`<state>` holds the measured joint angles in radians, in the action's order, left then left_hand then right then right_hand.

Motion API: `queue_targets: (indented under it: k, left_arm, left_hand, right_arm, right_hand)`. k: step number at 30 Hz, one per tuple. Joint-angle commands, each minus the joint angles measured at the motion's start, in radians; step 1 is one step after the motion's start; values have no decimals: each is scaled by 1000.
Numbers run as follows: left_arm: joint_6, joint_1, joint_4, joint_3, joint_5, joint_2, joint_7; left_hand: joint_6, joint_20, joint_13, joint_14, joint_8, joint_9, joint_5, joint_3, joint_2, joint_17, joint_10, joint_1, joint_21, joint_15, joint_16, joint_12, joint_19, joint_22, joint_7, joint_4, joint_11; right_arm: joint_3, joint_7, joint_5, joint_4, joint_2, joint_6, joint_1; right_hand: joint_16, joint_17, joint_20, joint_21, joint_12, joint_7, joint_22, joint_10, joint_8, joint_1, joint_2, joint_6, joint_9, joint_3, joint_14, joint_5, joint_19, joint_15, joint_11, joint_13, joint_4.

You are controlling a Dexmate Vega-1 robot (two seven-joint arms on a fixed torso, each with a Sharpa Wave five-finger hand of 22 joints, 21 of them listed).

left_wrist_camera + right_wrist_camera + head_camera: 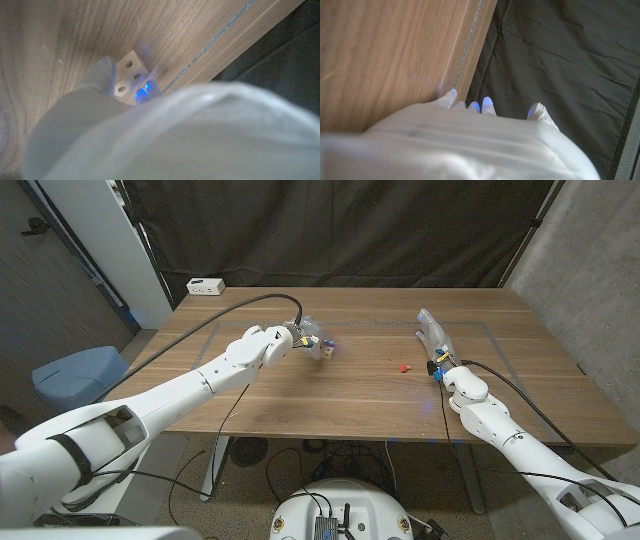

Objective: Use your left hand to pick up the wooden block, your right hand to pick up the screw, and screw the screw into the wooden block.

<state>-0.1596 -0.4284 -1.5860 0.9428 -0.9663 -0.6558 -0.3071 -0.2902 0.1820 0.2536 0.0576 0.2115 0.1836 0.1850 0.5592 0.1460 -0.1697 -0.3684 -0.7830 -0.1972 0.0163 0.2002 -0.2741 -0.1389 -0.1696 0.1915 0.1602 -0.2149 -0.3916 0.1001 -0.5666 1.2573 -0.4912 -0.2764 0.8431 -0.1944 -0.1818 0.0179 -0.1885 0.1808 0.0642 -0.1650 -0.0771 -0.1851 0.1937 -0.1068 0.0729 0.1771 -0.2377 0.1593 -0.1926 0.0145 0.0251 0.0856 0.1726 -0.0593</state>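
The small pale wooden block [325,352] with round holes in its face [131,75] sits low over the table's middle. My left hand [300,338] reaches it from the left. A thumb [102,70] presses one side and blue-lit fingertips [145,91] press the other, so the block is pinched. Whether it is off the wood I cannot tell. The small red screw [403,366] lies on the table to the right of the block. My right hand [436,342] is just right of the screw, apart from it, with fingers [485,104] stretched out and nothing in them.
The wooden table [360,400] has a thin line marked around its working area. A white power strip [205,285] lies at the far left corner. A dark curtain [350,230] hangs behind. A cable [250,302] arcs over my left forearm.
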Motion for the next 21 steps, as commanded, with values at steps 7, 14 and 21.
queue_targets:
  k: [7, 14, 21]
  left_arm:
    - [16, -10, 21, 13, -22, 5, 73]
    - [13, -19, 29, 15, -35, 8, 119]
    - [9, -27, 32, 24, -64, 4, 158]
  left_hand:
    - [-56, 9, 10, 36, 19, 7, 7, -17, 8, -6, -42, -9, 1, 15, 8, -16, 16, -3, 9, 3, 0]
    - [-104, 10, 20, 66, 31, 10, 13, -21, 9, -6, -83, -39, -1, 28, 8, -34, 37, -3, 12, 9, -2]
    - [-136, 6, 31, 101, 37, 13, 15, -25, 9, -7, -113, -57, -1, 43, 11, -50, 56, -2, 11, 9, -4]
  right_arm:
    - [6, 6, -6, 0, -1, -1, 11]
    - [7, 6, -7, -4, 1, -5, 11]
    - [8, 8, -8, 0, -1, -2, 15]
  right_hand:
    - [3, -3, 3, -1, 1, -1, -4, -2, -1, -7, -3, 1, 3, -6, 6, -6, 0, 3, 2, 3, -6]
    - [2, -3, 3, -1, 1, -1, -4, -3, -1, -6, -4, 1, 3, -7, 6, -6, 0, 2, 3, 3, -6]
    - [2, -3, 2, -1, 1, 0, -4, -2, -1, -7, -4, 1, 3, -8, 5, -6, 0, 3, 4, 3, -6]
